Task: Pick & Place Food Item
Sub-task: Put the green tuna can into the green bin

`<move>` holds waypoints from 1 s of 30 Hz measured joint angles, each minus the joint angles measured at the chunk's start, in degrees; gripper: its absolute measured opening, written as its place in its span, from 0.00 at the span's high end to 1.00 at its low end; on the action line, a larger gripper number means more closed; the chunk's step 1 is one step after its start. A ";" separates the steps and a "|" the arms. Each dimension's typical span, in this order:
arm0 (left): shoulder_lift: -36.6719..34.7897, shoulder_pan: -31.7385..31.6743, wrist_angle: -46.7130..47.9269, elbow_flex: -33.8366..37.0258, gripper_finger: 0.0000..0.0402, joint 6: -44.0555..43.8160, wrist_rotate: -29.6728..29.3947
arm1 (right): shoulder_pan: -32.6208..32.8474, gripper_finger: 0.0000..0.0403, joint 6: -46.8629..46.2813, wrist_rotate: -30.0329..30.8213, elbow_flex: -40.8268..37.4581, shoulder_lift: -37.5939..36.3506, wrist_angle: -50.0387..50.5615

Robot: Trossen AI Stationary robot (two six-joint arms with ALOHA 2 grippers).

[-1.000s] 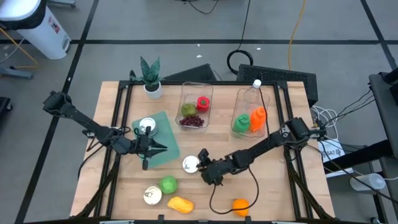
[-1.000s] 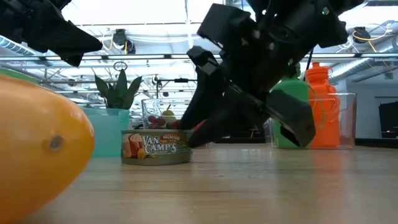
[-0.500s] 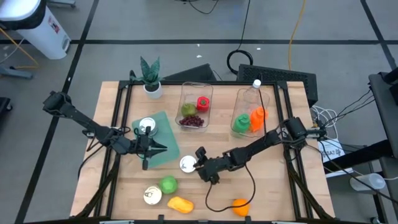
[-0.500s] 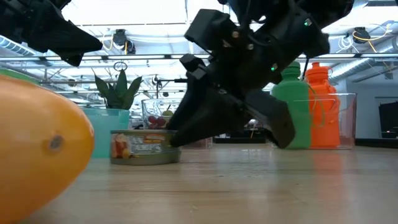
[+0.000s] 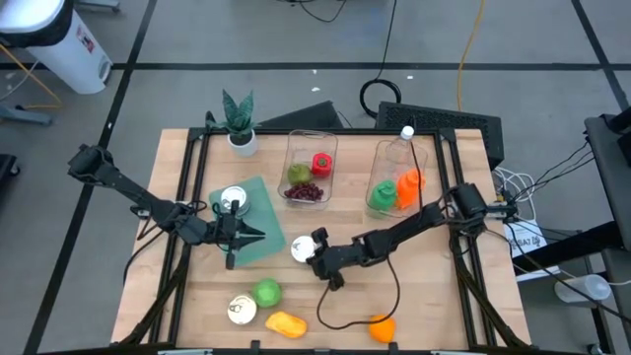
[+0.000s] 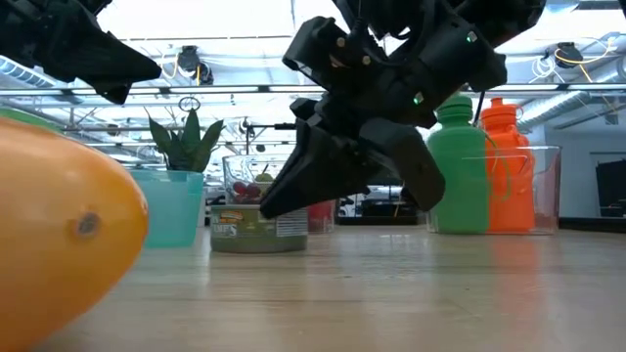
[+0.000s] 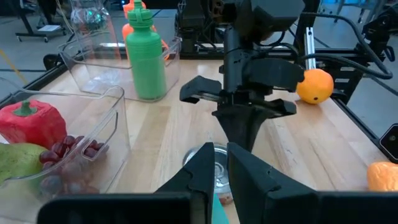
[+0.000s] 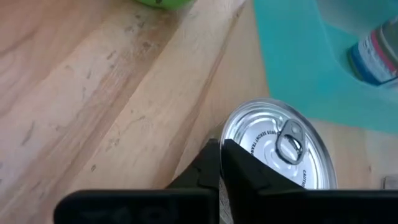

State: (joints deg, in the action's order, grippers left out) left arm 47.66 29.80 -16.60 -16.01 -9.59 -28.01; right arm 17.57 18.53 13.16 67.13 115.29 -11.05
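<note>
A tin can with a ring-pull lid (image 5: 303, 248) stands upright on the wooden table beside the teal mat (image 5: 258, 237); it also shows in the low view (image 6: 259, 233) and the right wrist view (image 8: 280, 149). My right gripper (image 5: 315, 257) is shut and low, right at the can's near-right side (image 6: 268, 209). My left gripper (image 5: 258, 235) is shut and hangs above the teal mat, pointing toward the can (image 7: 219, 150). A second can (image 5: 233, 200) stands on the mat's far part. My right gripper pushes the can with its shut fingertips (image 8: 219, 152), which meet the side wall just below the lid's rim (image 8: 229, 132). The fingers come in low and slanting from the table's near-right side. The can stands upright on the table.
A third can (image 5: 241, 310), a green apple (image 5: 266, 292), a yellow fruit (image 5: 285, 323) and an orange (image 5: 382, 327) lie near the near edge. Far side: a clear bin of produce (image 5: 312, 168), a bin with bottles (image 5: 394, 187) and a potted plant (image 5: 240, 118).
My right gripper, now shut, has moved toward the table's left and then toward the far edge. It has pushed the can along. The can has slid on the table, ending nearer the far edge, and has turned about so its label faces another way.
</note>
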 joint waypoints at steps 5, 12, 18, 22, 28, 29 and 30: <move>0.00 0.00 -0.23 0.00 0.88 -0.02 0.00 | -0.77 1.00 -3.07 -0.41 -0.29 -3.04 3.11; 1.78 -0.46 -1.52 -0.04 0.88 -0.82 -0.47 | -2.60 1.00 -11.30 -1.74 -0.25 -6.39 4.54; 7.19 -2.39 -4.70 -1.61 0.88 1.17 2.47 | -3.76 1.00 -14.45 -4.80 -0.20 -6.91 4.40; 12.18 -2.54 -4.44 -4.95 0.88 1.93 2.73 | -4.41 1.00 -16.68 -4.85 -0.20 -6.92 4.53; 24.10 -2.44 -1.08 -10.87 0.80 2.60 5.43 | -5.73 1.00 -19.73 -7.03 -0.15 -7.56 4.74; 26.06 -2.29 -0.34 -11.96 0.77 3.19 5.90 | -5.98 1.00 -20.16 -7.76 -0.15 -7.90 4.76; 27.91 -2.28 0.22 -13.02 0.73 3.96 6.41 | -6.13 1.00 -20.55 -8.80 -0.13 -8.07 4.53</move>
State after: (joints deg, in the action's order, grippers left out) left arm 75.57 27.52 -16.38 -29.03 -5.63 -21.60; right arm 11.44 -2.01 4.36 67.00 107.23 -6.52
